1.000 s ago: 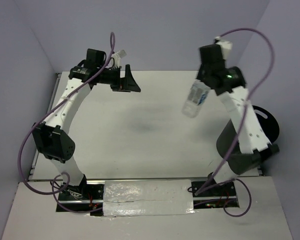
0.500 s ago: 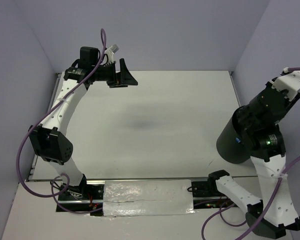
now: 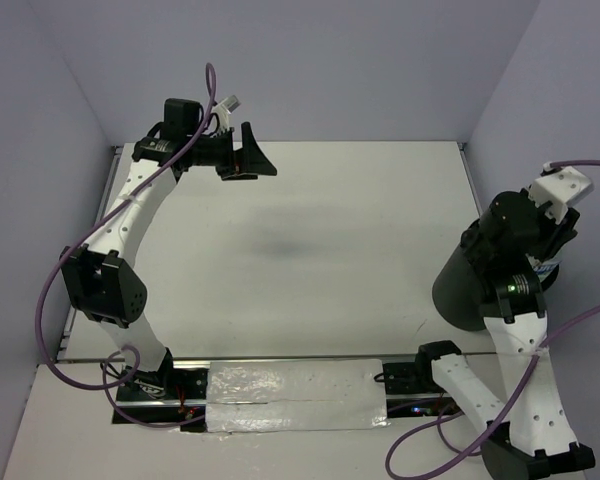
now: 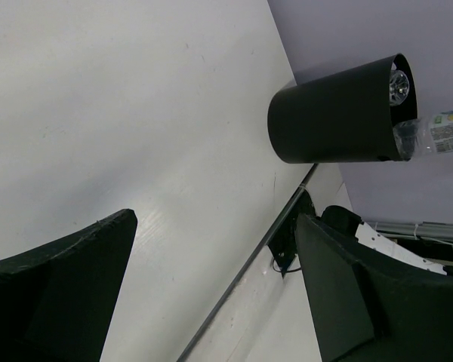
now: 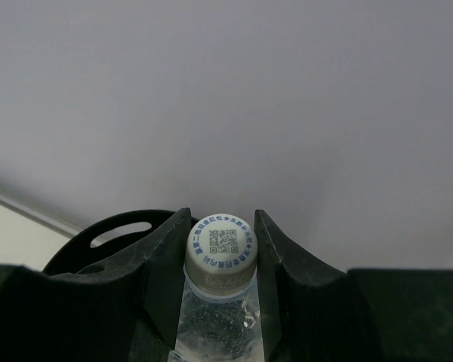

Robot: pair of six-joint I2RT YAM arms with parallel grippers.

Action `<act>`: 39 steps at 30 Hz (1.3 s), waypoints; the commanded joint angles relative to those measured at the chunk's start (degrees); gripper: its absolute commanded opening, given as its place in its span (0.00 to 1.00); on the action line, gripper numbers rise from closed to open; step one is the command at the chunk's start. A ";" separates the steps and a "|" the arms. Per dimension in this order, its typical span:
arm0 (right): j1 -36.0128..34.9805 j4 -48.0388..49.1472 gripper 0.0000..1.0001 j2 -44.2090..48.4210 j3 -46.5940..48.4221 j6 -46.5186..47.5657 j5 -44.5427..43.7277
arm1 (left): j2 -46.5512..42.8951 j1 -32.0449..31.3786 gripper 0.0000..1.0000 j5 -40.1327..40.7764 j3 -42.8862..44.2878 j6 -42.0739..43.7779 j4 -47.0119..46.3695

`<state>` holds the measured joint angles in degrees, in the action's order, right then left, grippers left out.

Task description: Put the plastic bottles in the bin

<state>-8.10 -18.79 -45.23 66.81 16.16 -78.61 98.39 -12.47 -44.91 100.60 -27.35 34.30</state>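
Note:
My right gripper [image 5: 221, 219] is shut on the neck of a clear plastic bottle [image 5: 220, 249] with a white printed cap. In the top view the right wrist [image 3: 505, 245] hangs over the black bin [image 3: 458, 295] and hides the bottle. The left wrist view shows the bin [image 4: 332, 113] with the labelled bottle [image 4: 438, 132] at its open mouth, one end at the rim. Something clear and shiny [image 4: 398, 87] lies inside the mouth. My left gripper [image 3: 252, 155] is open and empty above the table's far left; its fingers [image 4: 60, 286] stand wide apart.
The bin's black rim [image 5: 121, 234] with its handle slot is close to the right wall. The table's right edge rail [image 4: 249, 264] runs close to the bin. Purple walls enclose the table on three sides.
My right arm has swung from above the table's right middle to over the bin, carrying the bottle, and in the last half second kept moving. The left arm has barely moved.

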 commanded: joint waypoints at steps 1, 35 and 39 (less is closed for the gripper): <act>1.59 -4.68 0.02 1.54 -4.38 -6.75 0.82 | -0.48 -0.10 0.99 -1.41 -0.31 0.63 -1.61; 4.23 -37.18 1.00 -15.39 36.80 -27.05 31.01 | -0.74 -0.19 0.99 -0.45 0.30 0.90 -1.00; 4.14 -45.89 1.00 -21.03 44.54 -33.90 46.15 | -0.74 -0.19 0.99 0.52 1.00 0.90 -0.38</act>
<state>-4.08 -54.11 -61.84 107.98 -10.41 -48.16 98.39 -12.51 -44.75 100.05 -27.22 34.35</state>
